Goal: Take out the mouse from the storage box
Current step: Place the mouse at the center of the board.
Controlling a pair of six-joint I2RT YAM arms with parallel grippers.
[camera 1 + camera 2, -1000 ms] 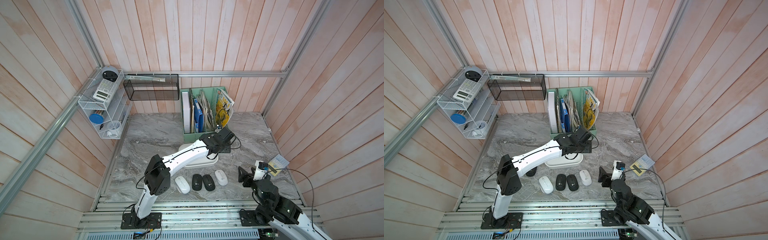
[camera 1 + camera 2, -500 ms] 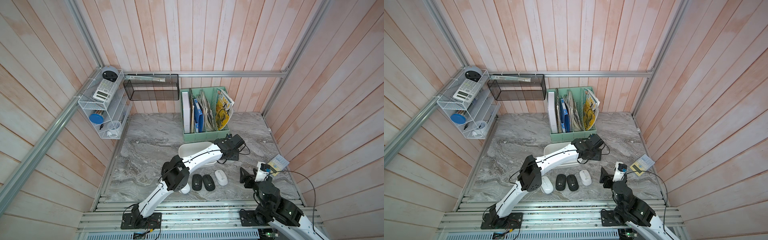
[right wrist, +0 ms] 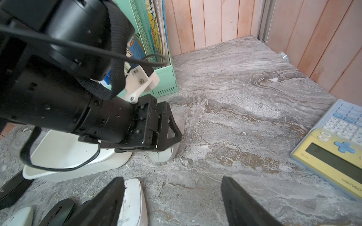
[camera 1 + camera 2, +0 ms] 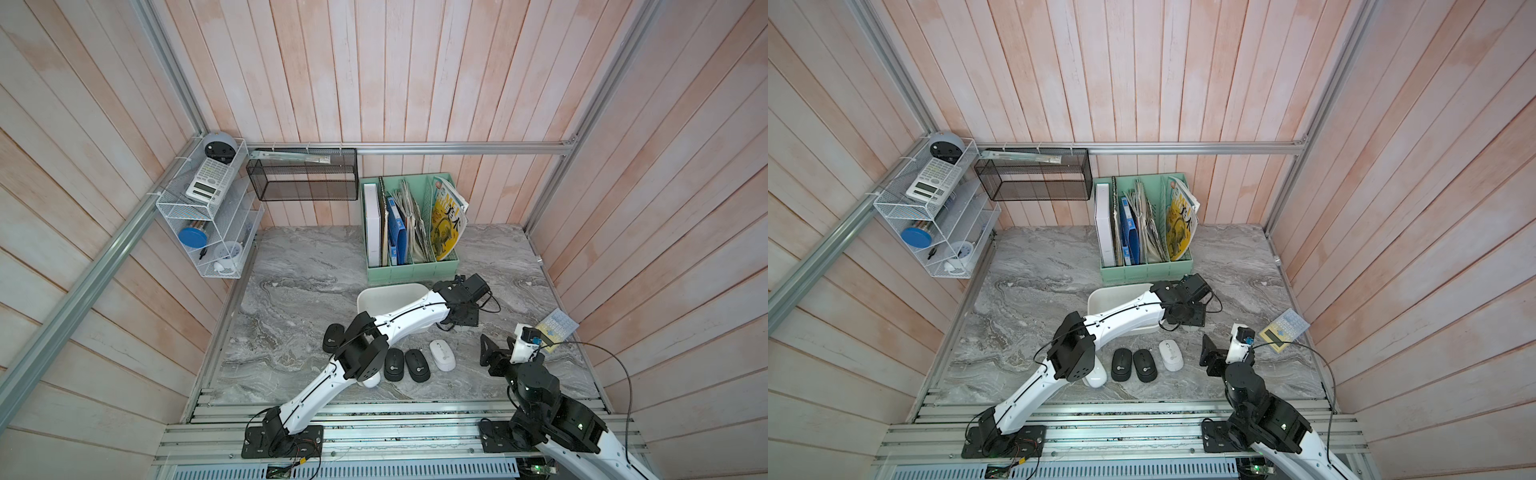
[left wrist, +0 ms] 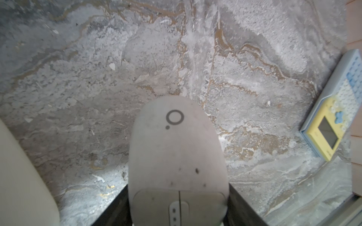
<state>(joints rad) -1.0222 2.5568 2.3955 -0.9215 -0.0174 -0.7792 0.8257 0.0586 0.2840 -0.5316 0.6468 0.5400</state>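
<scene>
The grey marble desk (image 4: pixel 299 266) filled the floor of the wood-panelled cell. The left arm (image 4: pixel 399 320) reached from the near left edge, over the storage box, to the right part of the desk. At the far edge stood the mint-green file organizer (image 4: pixel 411 272), packed with folders and magazines. Just on its near side sat the storage box (image 4: pixel 386 295), a shallow white tub that showed in both top views (image 4: pixel 1113 299). A yellow-and-blue calculator (image 4: pixel 555 330) lay flat by the right wall.

Toward the near edge several mice rested on the desk. A single black mouse (image 4: pixel 334 337) lay left of the arm. Right of the arm's elbow were two black mice (image 4: pixel 405 364) side by side, then a white mouse (image 4: pixel 442 355). Another white one (image 4: pixel 370 380) was partly hidden under the elbow.

The held mouse (image 5: pixel 176 152), pale with a dark ring mark, was outside the storage box, just right of its right end (image 3: pixel 162 155), between box and calculator. The left gripper (image 4: pixel 461 322) stood over it, and its fingers (image 5: pixel 241 211) clasped the mouse by its two long sides. Its lower end was down at the desk; whether it touched could not be told.

The right gripper (image 3: pixel 172 180) hovered low at the near right, just right of the white mouse, with its fingers spread wide and nothing between them.
</scene>
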